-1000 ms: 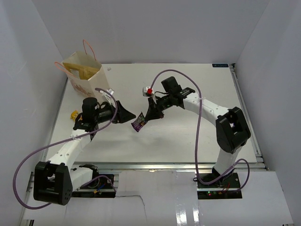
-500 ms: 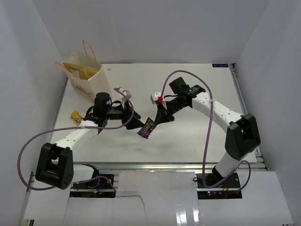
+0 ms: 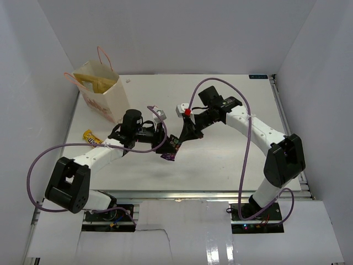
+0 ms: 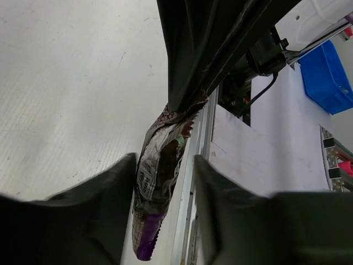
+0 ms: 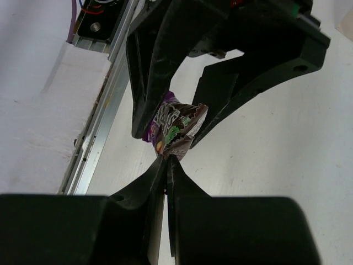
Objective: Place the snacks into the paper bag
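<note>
Dark purple-brown foil candy pack [image 3: 170, 150] hangs above the white counter [image 3: 220, 160], pinched at one end by the right pincer [image 3: 178, 141]. Within the last second the left pincer [image 3: 164, 144] has swung in from near the cream paper bag [image 3: 105, 94] to meet it, so a handover is judged under way.

Left wrist view: own fingers stand wide, bracketing the pack, not clamped.

Right wrist view: own tips are closed on the crimped edge, a detail the overhead view hides.

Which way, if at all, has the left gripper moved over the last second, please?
Yes: the left gripper has moved rightward, away from the paper bag, to the candy pack.
</note>
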`<state>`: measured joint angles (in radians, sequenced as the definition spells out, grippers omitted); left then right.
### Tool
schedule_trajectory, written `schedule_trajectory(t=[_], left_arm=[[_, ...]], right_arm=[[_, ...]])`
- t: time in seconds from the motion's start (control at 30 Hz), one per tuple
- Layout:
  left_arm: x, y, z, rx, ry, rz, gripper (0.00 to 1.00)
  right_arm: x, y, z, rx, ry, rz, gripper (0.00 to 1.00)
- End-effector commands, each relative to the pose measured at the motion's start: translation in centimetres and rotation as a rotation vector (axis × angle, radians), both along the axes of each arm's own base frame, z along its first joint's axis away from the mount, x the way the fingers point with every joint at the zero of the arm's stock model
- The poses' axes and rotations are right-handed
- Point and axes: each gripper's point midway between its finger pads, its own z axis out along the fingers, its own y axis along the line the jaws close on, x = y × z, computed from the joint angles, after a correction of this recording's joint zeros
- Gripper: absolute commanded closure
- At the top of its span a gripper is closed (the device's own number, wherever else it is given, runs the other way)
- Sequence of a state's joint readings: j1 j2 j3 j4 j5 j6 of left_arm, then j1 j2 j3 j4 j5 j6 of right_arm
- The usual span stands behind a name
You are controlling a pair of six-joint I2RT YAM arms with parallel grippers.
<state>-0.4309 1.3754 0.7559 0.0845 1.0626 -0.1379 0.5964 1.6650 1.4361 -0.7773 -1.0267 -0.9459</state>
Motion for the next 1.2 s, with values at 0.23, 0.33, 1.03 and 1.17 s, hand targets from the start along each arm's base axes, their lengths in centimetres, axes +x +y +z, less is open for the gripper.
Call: schedule_trajectory(t=[0.23, 0.33, 1.03, 1.17], left_arm=[[0.5, 0.0, 1.1, 0.037, -0.020, 0.002, 0.91], [0.9, 0.3, 1.5, 0.066, -0.025, 0.042, 0.98], [22.1, 29.0, 20.5, -0.230, 0.428, 1.732, 1.00], [24.9, 32.1, 21.5, -0.333, 0.498, 1.861, 1.00]], right_arm=[[0.3, 0.4, 1.3, 0.037, -0.008, -0.005, 0.92], [0.4, 0.0, 1.2, 0.025, 0.004, -0.026, 0.89], [9.9, -9.4, -1.0, -0.021, 0.052, -0.615, 0.17], [9.6, -9.8, -1.7, -0.018, 0.064, -0.631, 0.17]])
